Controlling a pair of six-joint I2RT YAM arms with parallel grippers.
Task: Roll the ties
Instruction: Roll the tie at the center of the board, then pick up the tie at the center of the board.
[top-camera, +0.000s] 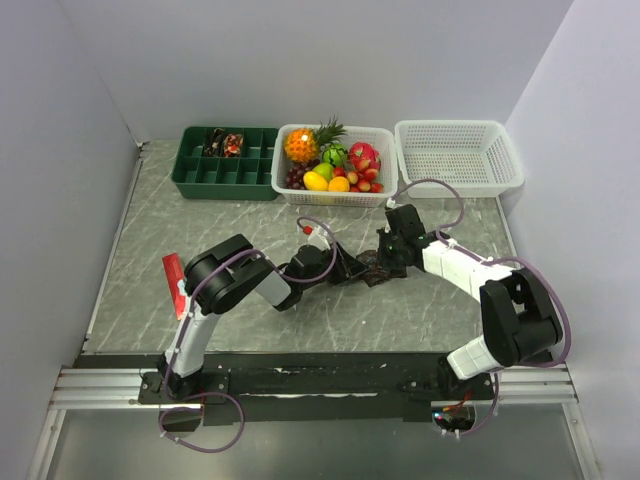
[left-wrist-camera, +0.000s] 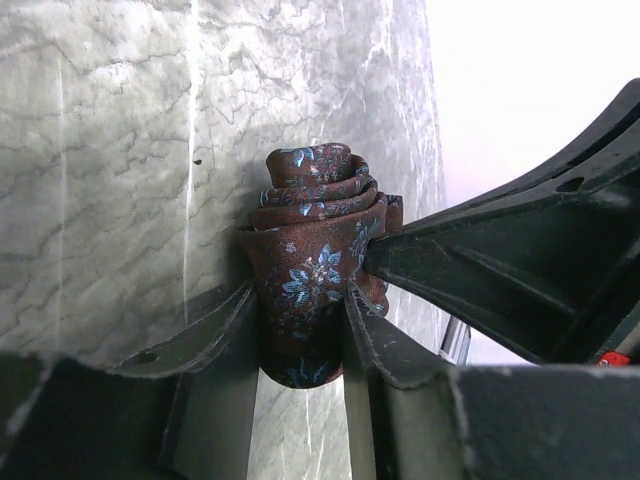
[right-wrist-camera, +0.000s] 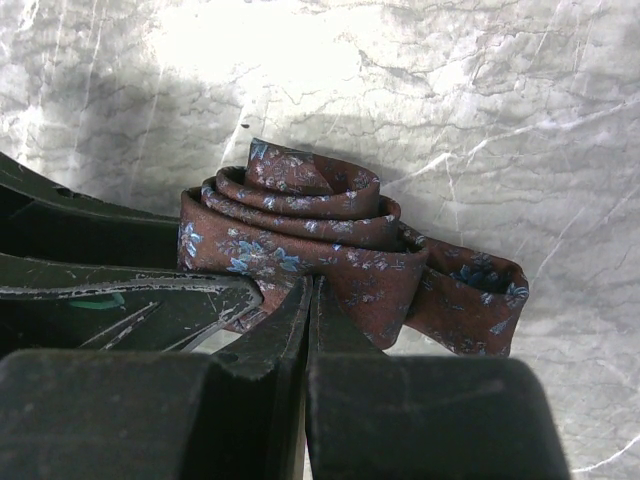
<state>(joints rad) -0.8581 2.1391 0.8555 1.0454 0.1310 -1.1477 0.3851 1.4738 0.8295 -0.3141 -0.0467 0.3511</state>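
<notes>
A dark brown tie (left-wrist-camera: 310, 235) with small blue flowers is rolled into a coil that stands on the marble table. In the top view the coil (top-camera: 372, 270) sits mid-table between both grippers. My left gripper (left-wrist-camera: 300, 310) is shut on the coil, one finger on each side. My right gripper (right-wrist-camera: 312, 290) has its jaws pressed together, tips pinching the coil's outer layer from the other side. A short loose end of the tie (right-wrist-camera: 470, 295) loops out to the right. Other rolled ties (top-camera: 222, 145) lie in the green compartment tray (top-camera: 200, 178) at the back left.
A white basket (top-camera: 290, 190) of toy fruit stands at the back centre. An empty white basket (top-camera: 458, 152) stands at the back right. A red flat object (top-camera: 175, 285) lies at the left, beside the left arm. Walls close in on both sides.
</notes>
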